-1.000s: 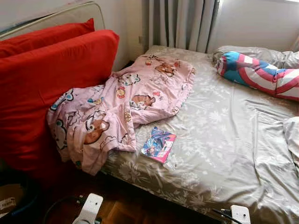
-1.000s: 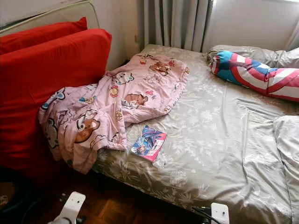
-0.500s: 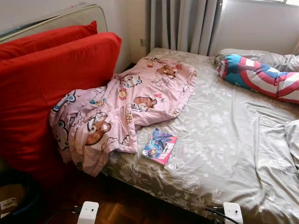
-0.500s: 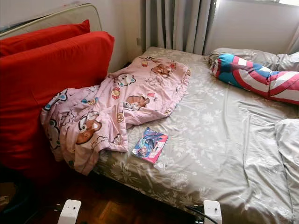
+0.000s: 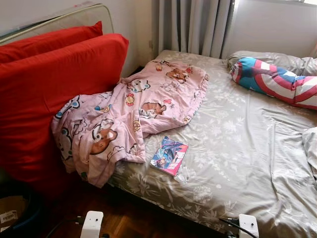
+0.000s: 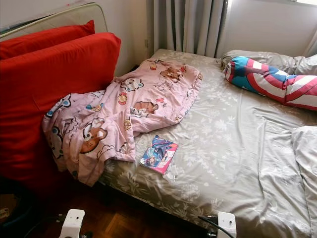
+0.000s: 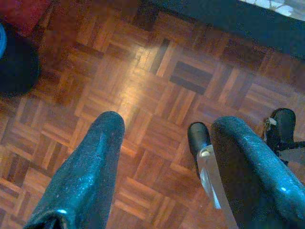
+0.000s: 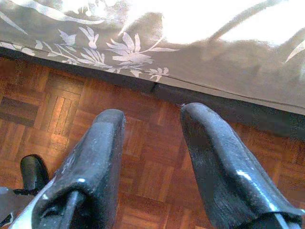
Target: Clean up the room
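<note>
Both grippers hang over the parquet floor (image 7: pixel 143 95), fingers apart and empty. The left gripper (image 7: pixel 162 143) is beside the bed (image 5: pixel 237 148); the right gripper (image 8: pixel 152 138) is just short of its edge.

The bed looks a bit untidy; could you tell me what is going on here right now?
The robot stands at the foot of the bed, handling nothing. The left gripper and right gripper both hang open and empty over the wooden floor. A crumpled pink blanket spills off the mattress against red cushions, a colourful book lies beside it, and a striped bolster rests near the curtain.
</note>
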`<state>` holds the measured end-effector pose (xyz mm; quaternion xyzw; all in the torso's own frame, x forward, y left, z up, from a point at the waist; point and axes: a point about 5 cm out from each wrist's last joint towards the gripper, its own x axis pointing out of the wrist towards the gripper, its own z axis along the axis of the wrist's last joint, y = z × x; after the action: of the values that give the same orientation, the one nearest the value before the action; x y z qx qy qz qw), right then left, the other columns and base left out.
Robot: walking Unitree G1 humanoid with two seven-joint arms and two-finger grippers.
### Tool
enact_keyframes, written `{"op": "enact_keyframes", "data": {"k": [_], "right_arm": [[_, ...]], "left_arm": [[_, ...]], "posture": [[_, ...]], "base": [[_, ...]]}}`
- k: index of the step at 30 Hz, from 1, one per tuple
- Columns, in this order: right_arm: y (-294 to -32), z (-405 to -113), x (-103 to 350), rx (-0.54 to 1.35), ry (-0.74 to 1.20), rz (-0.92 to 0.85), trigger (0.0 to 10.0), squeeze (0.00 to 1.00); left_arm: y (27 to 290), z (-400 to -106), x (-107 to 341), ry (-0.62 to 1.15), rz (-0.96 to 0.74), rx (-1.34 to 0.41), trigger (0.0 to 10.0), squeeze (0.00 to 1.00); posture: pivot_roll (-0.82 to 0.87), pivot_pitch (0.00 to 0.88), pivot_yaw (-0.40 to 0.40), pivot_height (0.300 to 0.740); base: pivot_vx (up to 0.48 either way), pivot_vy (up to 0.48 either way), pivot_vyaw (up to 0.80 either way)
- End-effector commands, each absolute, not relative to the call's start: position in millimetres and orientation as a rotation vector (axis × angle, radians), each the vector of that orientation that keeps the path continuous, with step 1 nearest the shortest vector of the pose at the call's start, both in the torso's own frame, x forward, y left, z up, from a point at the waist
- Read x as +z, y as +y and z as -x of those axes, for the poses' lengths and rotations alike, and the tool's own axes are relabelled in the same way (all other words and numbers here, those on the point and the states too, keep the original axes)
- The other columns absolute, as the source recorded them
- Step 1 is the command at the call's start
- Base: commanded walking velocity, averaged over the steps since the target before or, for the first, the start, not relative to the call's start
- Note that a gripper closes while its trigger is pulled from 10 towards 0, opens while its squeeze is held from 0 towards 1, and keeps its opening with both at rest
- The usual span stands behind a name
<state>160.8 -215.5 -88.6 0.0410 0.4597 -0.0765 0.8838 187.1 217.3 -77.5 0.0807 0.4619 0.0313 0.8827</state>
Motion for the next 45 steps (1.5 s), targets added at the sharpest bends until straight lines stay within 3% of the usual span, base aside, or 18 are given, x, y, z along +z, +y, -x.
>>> {"op": "enact_keyframes", "data": {"k": [1, 2, 3, 8, 9, 15, 16, 17, 18, 36, 45], "right_arm": [[-219.1, -166.2, -85.5, -0.162, 0.940, -0.080, 10.0, 0.00], [-219.5, -166.3, -85.4, -0.162, 0.940, -0.078, 10.0, 0.00], [-220.1, -166.4, -85.3, -0.163, 0.939, -0.078, 10.0, 0.00], [-221.0, -165.9, -85.3, -0.163, 0.940, -0.077, 10.0, 0.00], [-221.3, -165.4, -85.4, -0.164, 0.941, -0.077, 10.0, 0.00], [-222.0, -163.4, -86.1, -0.164, 0.946, -0.076, 10.0, 0.00], [-222.1, -162.9, -86.3, -0.163, 0.948, -0.075, 10.0, 0.00], [-222.2, -162.8, -86.3, -0.163, 0.948, -0.075, 10.0, 0.00], [-222.2, -162.5, -86.4, -0.162, 0.948, -0.076, 10.0, 0.00], [-221.3, -161.8, -86.9, -0.154, 0.951, -0.074, 10.0, 0.00], [-220.6, -161.9, -87.0, -0.151, 0.952, -0.076, 10.0, 0.00]], "left_arm": [[217.8, -183.4, -79.6, 0.989, -0.189, 0.075, 10.0, 0.61], [217.9, -183.1, -79.7, 0.990, -0.190, 0.077, 10.0, 0.84], [217.8, -182.9, -79.8, 0.990, -0.188, 0.078, 10.0, 0.99], [218.5, -182.5, -79.9, 0.992, -0.202, 0.087, 10.0, 0.95], [218.7, -182.3, -80.0, 0.993, -0.208, 0.086, 10.0, 0.00], [218.4, -181.6, -80.4, 0.996, -0.207, 0.087, 10.0, 0.00], [218.2, -181.4, -80.5, 0.995, -0.206, 0.087, 10.0, 0.09], [218.1, -181.2, -80.6, 0.996, -0.206, 0.087, 10.0, 0.09], [217.9, -181.0, -80.8, 0.996, -0.206, 0.087, 10.0, 0.00], [216.2, -182.1, -80.6, 0.989, -0.159, 0.094, 10.0, 0.00], [217.1, -182.0, -80.5, 0.995, -0.166, 0.096, 10.0, 0.00]], "posture": [[-0.08, 0.000, -0.022, 0.740], [-0.08, 0.000, -0.022, 0.740], [-0.08, 0.000, -0.023, 0.740], [-0.08, 0.000, -0.022, 0.740], [-0.08, 0.000, -0.021, 0.740], [-0.08, 0.000, -0.023, 0.740], [-0.08, 0.000, -0.023, 0.740], [-0.08, 0.000, -0.024, 0.740], [-0.08, 0.000, -0.025, 0.740], [-0.09, 0.000, -0.025, 0.740], [-0.09, 0.000, -0.024, 0.740]], "base": [[0.000, 0.000, 0.00], [0.000, 0.000, 0.00], [0.000, 0.000, 0.00], [0.000, 0.000, 0.00], [0.000, 0.000, 0.00], [0.000, 0.000, 0.00], [0.000, 0.000, 0.00], [0.000, 0.000, 0.00], [0.000, 0.000, 0.00], [0.000, 0.000, 0.00], [0.000, 0.389, 0.00]]}}
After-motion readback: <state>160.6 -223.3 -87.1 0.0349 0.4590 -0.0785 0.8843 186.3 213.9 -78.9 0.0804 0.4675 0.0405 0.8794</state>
